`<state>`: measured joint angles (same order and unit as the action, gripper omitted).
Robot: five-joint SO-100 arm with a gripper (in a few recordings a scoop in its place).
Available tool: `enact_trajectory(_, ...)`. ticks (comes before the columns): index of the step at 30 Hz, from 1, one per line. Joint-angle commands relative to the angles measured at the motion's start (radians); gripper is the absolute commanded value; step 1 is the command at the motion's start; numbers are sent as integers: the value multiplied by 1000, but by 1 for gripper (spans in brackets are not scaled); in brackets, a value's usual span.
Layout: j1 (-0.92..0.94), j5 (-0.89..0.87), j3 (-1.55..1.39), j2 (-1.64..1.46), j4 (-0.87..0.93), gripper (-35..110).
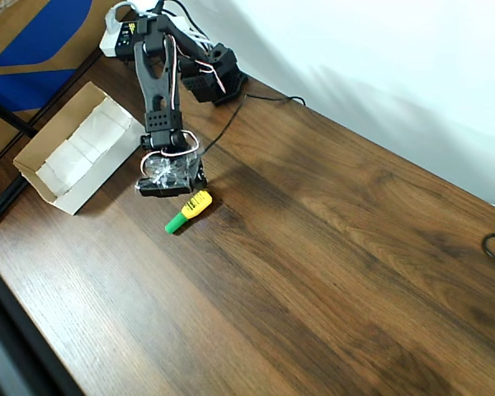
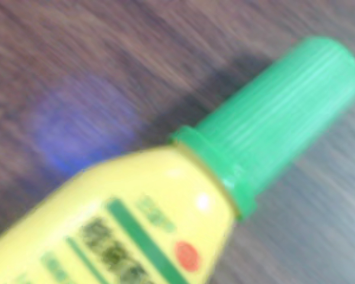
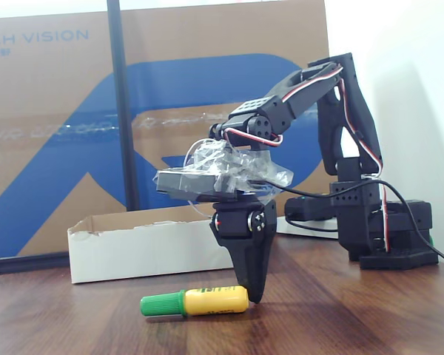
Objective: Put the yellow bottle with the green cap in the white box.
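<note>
The wooden table (image 1: 330, 247) is seen bearing the white box (image 1: 73, 157) at the overhead view's left, its inside bare. The black arm (image 3: 333, 111) is bent forward, its gripper (image 3: 256, 292) lowered beside the yellow bottle with the green cap (image 3: 195, 301), which lies flat on the table, apart from the box. Whether the jaws are apart cannot be told.

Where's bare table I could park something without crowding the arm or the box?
The wide stretch of wooden table right of the yellow bottle in the overhead view is bare, as is the near side below it. It is crowded top left, where the gripper, white box and arm base sit close together.
</note>
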<state>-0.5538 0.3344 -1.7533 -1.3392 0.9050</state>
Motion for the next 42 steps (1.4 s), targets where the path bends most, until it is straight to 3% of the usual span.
enact_trajectory(1, -28, -9, 55, -6, 34, 0)
enact_trajectory(29, 152, -3, 92, -38, -97, 0)
enact_trajectory(42, 64, 43, 74, 6, -310, 0)
